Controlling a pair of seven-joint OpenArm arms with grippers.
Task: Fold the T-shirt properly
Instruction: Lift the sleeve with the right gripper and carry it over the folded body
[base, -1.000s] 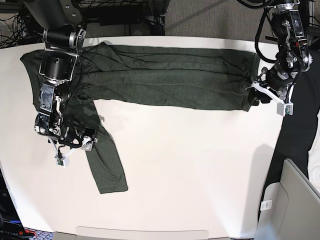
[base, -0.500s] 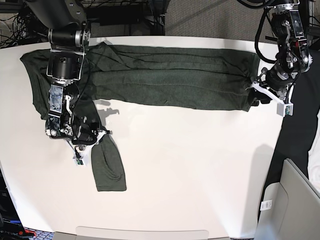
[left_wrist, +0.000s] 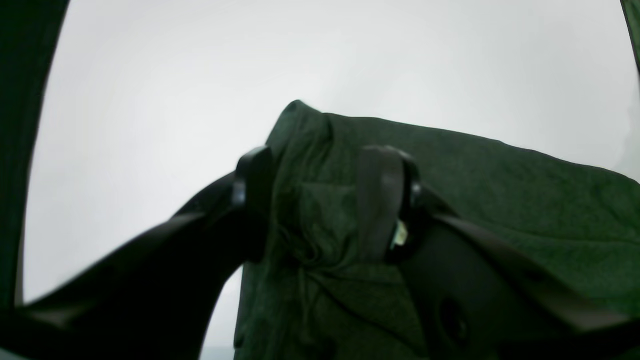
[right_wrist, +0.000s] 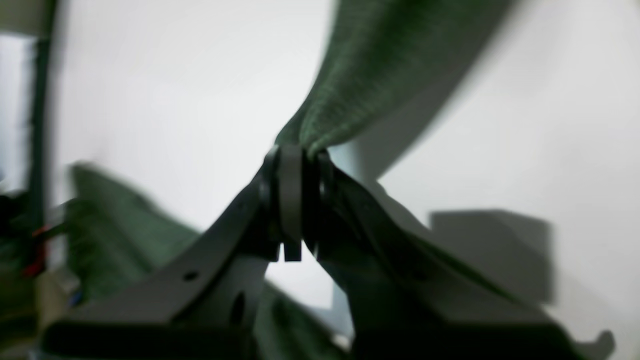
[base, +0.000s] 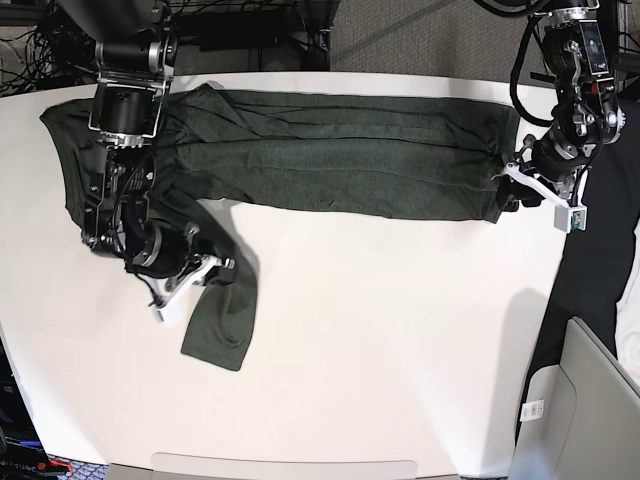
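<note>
The T-shirt (base: 340, 160) lies stretched across the white worktop (base: 400, 350) from nine to three o'clock, its body folded into a long band. One long sleeve (base: 222, 312) trails toward seven o'clock. The right gripper (base: 196, 268) has its jaws clenched on that sleeve (the wrist view shows the fabric bunched between them). At three o'clock the left gripper (base: 508, 182) hovers with its jaws part open above the shirt's edge.

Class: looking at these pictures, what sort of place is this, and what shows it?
Probably a robotics lab: two robot arms work a T-shirt on a plain white table, with tangled cables behind it.
</note>
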